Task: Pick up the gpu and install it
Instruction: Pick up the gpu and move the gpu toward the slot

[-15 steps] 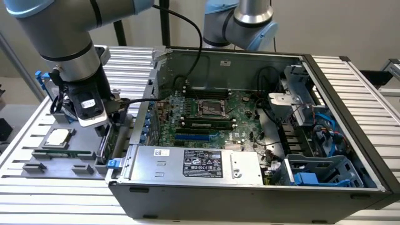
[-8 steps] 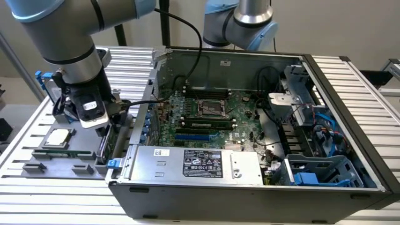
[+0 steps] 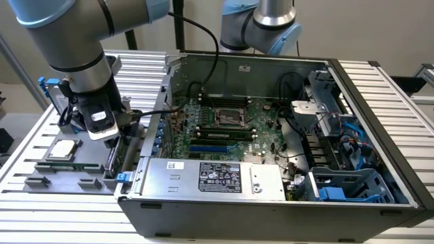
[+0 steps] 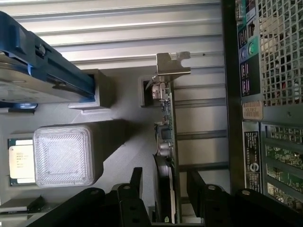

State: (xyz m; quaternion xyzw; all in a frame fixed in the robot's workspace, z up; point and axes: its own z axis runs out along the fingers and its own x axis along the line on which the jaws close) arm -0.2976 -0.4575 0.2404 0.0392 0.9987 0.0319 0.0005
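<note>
Gpu [image 4: 166, 127] x1, gripper [image 4: 166, 178] x1: I see jaws wide, straddling it, not touching; ext. view, 9 o'clock of case [image 3: 271, 216].

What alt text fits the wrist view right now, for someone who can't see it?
The open gripper straddles the gpu, which stands on edge in a grey tray, its silver bracket at the far end. A blue-railed hard drive and a processor lie to one side, the computer case to the other.
</note>
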